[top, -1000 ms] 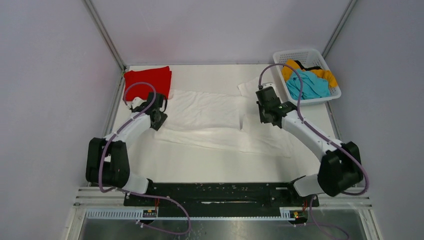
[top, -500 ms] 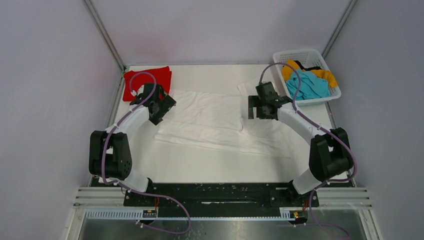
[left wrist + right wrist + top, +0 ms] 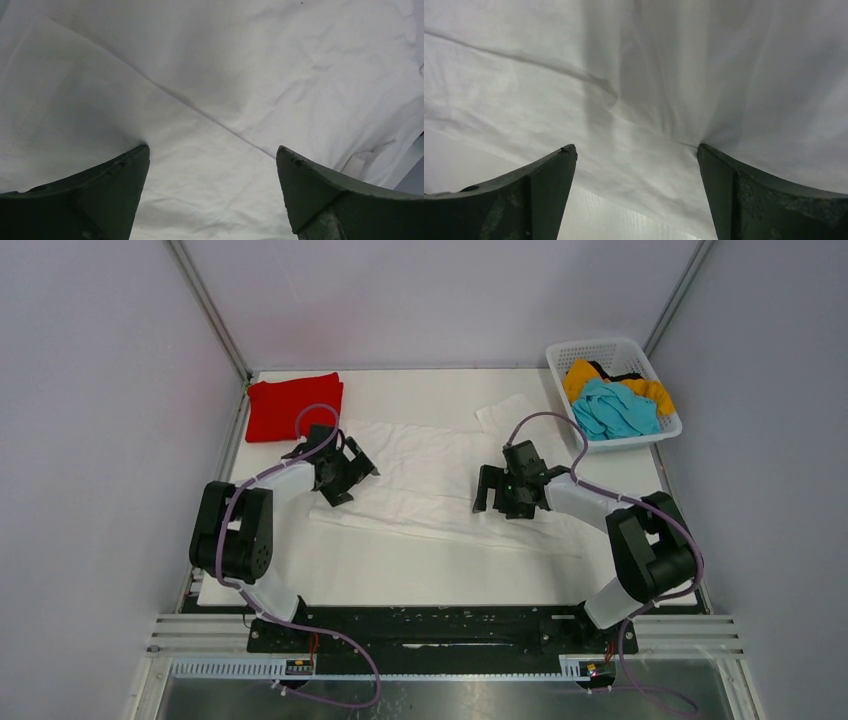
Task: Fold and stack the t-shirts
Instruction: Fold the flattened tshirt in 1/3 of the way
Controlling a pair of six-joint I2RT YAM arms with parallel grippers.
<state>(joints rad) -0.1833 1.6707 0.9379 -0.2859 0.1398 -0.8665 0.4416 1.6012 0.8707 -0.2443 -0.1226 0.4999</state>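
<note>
While the red t-shirt (image 3: 294, 408) is lying folded at eleven o'clock, left gripper (image 3: 352, 480) and right gripper (image 3: 495, 498) are hovering, jaws gaping, over the half-folded white t-shirt (image 3: 430, 465) (more are waiting in the basket (image 3: 560, 355), one o'clock).

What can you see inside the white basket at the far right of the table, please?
The basket holds a crumpled teal shirt lying partly over an orange-yellow shirt, with a dark scrap at the back. Whatever lies beneath them is covered.
</note>
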